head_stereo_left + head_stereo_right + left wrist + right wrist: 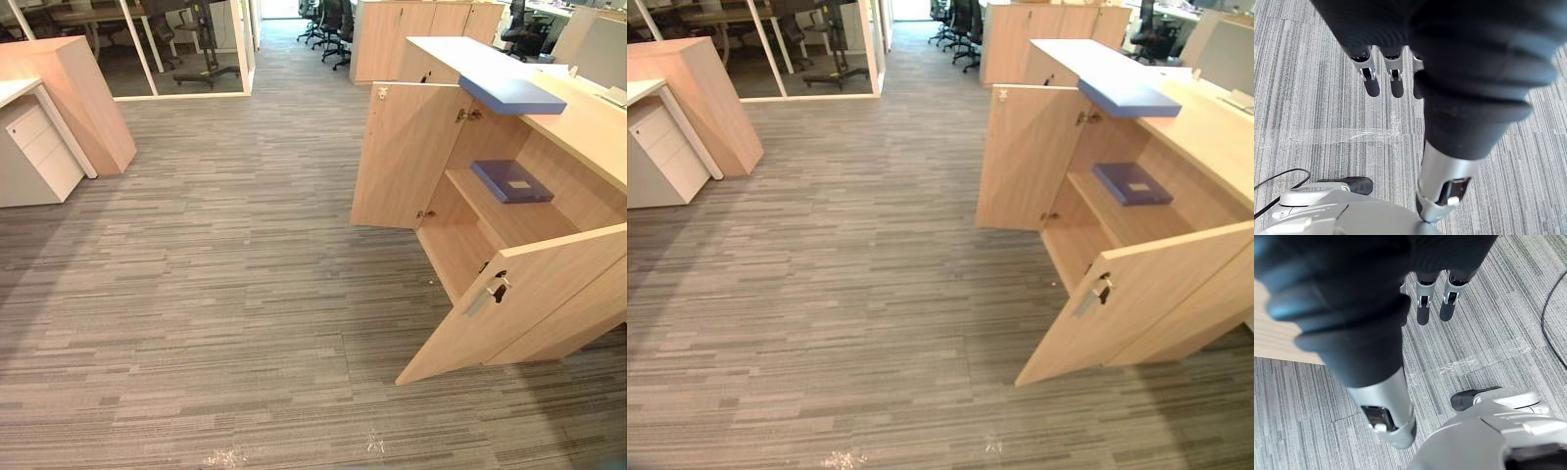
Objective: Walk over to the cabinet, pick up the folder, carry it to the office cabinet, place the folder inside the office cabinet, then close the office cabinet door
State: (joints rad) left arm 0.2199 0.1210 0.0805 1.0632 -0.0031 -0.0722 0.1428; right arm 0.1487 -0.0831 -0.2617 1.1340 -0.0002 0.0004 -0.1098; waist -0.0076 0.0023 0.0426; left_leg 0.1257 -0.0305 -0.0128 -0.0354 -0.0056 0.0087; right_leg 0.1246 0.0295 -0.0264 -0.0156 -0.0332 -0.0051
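Both hands hang low over the carpet (1312,122), and neither is on anything.
- Left hand (1395,78): fingers straight and relaxed, empty.
- Right hand (1422,308): the same, empty. A pale wood panel (1273,333) lies near it.

A blue folder (511,181) lies flat on the shelf (519,220) inside the office cabinet (588,127), whose far door (407,157) and near door (529,294) both stand open. The folder is well apart from either hand, on the right hand's side.

A second blue slab (511,95), folder-like, rests on the cabinet's top surface with a corner overhanging the front edge. I cannot tell which of the two is the one meant.

Handling, my judgement:
- It looks thin, flat, stiff-covered and light.
- The smooth cover is probably slippery against the fingers.
- Lying flush on the shelf, it offers no edge to get under. I would slide it to the shelf lip, then pinch the free edge with thumb above and fingers below.
- The overhanging one offers that edge as it lies.
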